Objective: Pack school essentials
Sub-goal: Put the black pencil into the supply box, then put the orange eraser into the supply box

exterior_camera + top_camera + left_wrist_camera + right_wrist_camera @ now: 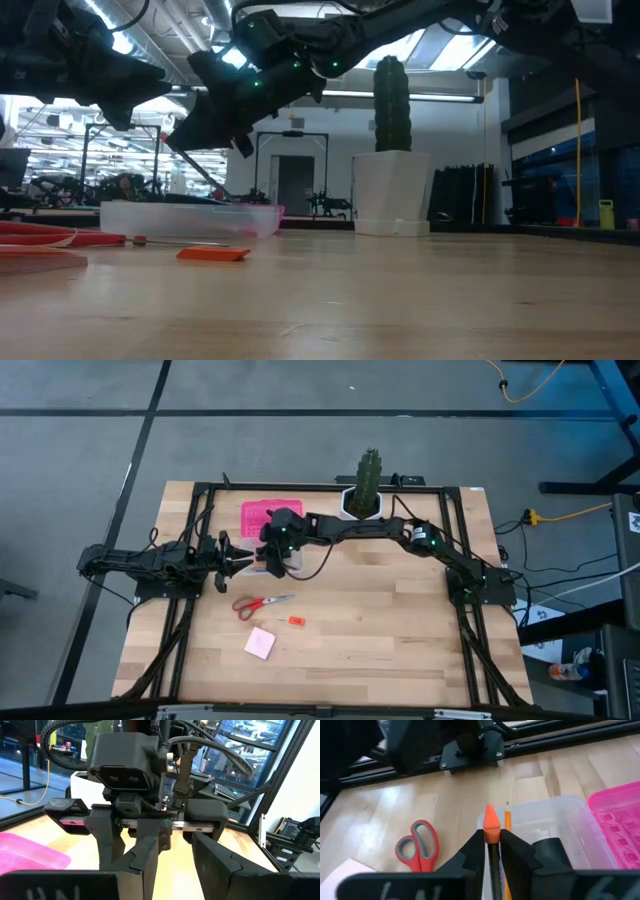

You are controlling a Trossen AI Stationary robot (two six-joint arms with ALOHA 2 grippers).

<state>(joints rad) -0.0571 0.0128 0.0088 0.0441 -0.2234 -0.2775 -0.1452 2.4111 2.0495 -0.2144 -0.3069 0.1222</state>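
1. A robotics lab or test hall is indicated: two dark arms are mounted on a black frame (pixel 200 495) bolted to a wooden table (pixel 400 630).
2. A grey floor (pixel 80 450) marked with dark lines is seen around the table, and a yellow cable (pixel 530 390) is trailed across it.
3. Exposed ceiling ducts and strip lights (pixel 130 40) are shown behind the table (typical of an industrial hall).
4. Glass partitions (pixel 280 755) and further metal stands (pixel 285 165) are visible in the background.
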